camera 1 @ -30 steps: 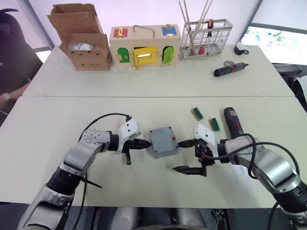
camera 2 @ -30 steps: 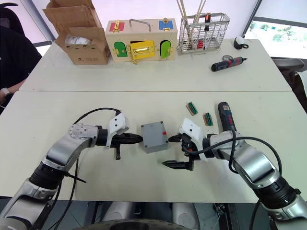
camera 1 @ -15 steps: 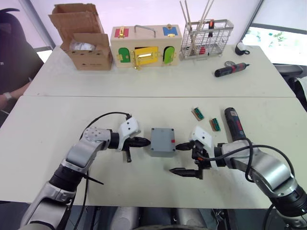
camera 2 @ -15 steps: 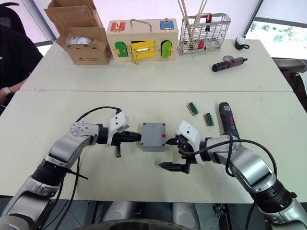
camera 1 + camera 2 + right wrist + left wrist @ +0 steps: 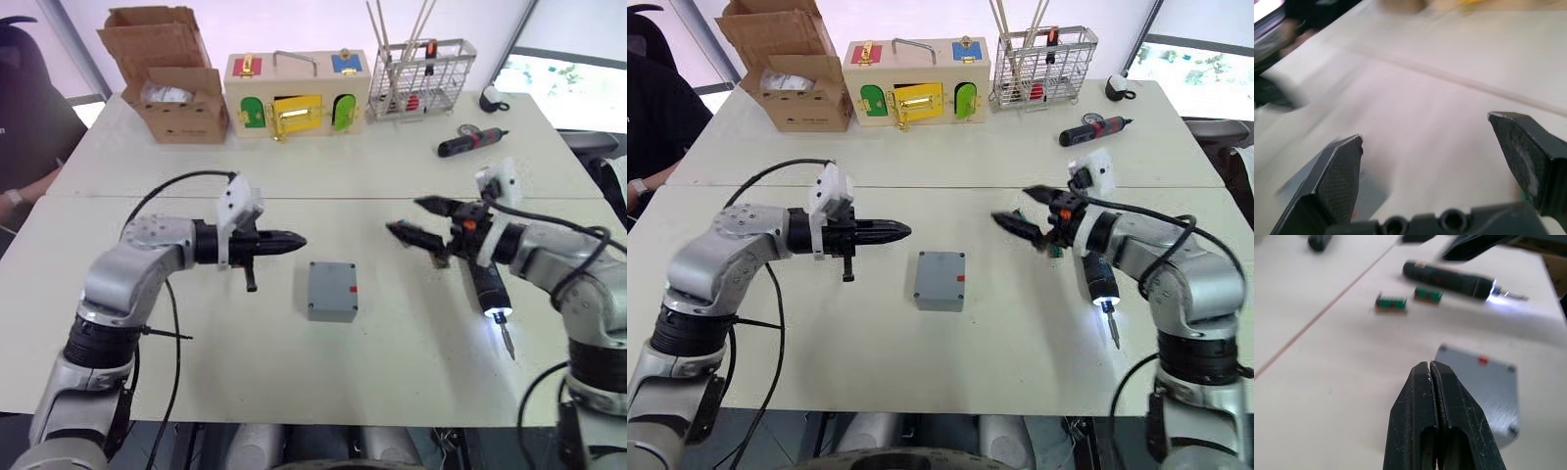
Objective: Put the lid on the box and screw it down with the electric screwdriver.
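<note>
The grey box (image 5: 333, 313), red mark on its right side, sits mid-table with the flat grey lid (image 5: 331, 282) on top, screw holes at its corners. My left gripper (image 5: 299, 239) is shut and empty, hovering up and to the left of the box, fingers (image 5: 1431, 382) pointing at it. Off to the box's right hangs my right gripper (image 5: 407, 216), open with nothing between its fingertips (image 5: 1347, 161). The dark electric screwdriver (image 5: 487, 282) lies on the table just below that gripper's wrist, its tip (image 5: 495, 315) lit.
Two small green terminal blocks (image 5: 1391, 302) lie near the electric screwdriver. On the far table stand a cardboard carton (image 5: 171, 88), a wooden box with coloured doors (image 5: 297, 93), a wire basket (image 5: 421, 78) and a small black-and-red screwdriver (image 5: 472, 143). A person's arm (image 5: 20, 186) shows at far left.
Both grippers pulled away from the box's sides: the left rose back to the left, the right swung up and right over the electric screwdriver. The box turned square earlier, then stayed put.
</note>
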